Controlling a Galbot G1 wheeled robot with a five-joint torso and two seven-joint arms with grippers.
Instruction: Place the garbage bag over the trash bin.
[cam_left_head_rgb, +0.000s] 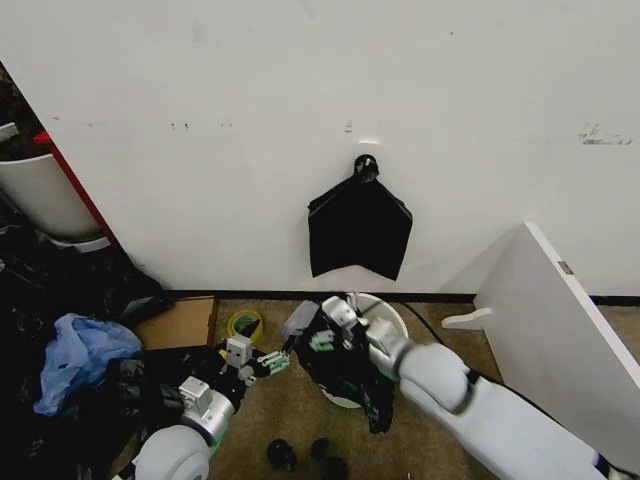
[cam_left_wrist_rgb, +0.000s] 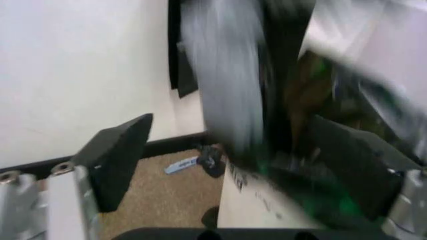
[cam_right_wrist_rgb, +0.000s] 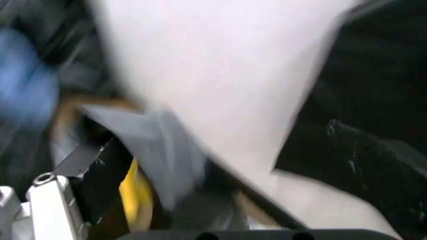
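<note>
Jaws: left gripper (cam_left_head_rgb: 268, 364) has its fingers spread apart w/ nothing between them, seen in head view and in left wrist view, where two dark pads (cam_left_wrist_rgb: 120, 155) stand well apart. Right gripper (cam_left_head_rgb: 322, 318): its jaws stand wide open, though garbage bag plastic covers the tip in head view, and right wrist view is blurred.

Garbage bag (cam_left_head_rgb: 345, 372), 1, glossy black and crinkled, sits right at the right gripper's tip and just beside the left gripper's open fingers. It drapes over the near side of the trash bin (cam_left_head_rgb: 392, 312), hanging down the outside wall to the floor. Bin, 1, round and cream-white; its far rim shows bare beyond the right gripper. Can't tell what is inside it, as bag and arm cover the mouth.

Both grippers are close together, left one reaching toward the bag's edge from the side away from the bin.

Well beyond both grippers, a flat black pack (cam_left_head_rgb: 358, 228), 1, w/ knotted top hangs on the white wall (cam_left_head_rgb: 200, 120).

Far from the left gripper, on its outer side: blue plastic bag (cam_left_head_rgb: 78, 355), 1, on a dark heap; cardboard piece (cam_left_head_rgb: 180, 322), 1; a yellow-green coil (cam_left_head_rgb: 244, 323), 1, near the left fingers. A white board (cam_left_head_rgb: 560, 330), 1, leans out past the right arm. Large white bin w/ red bar (cam_left_head_rgb: 45, 190), 1, stands far off beyond the blue bag.
</note>
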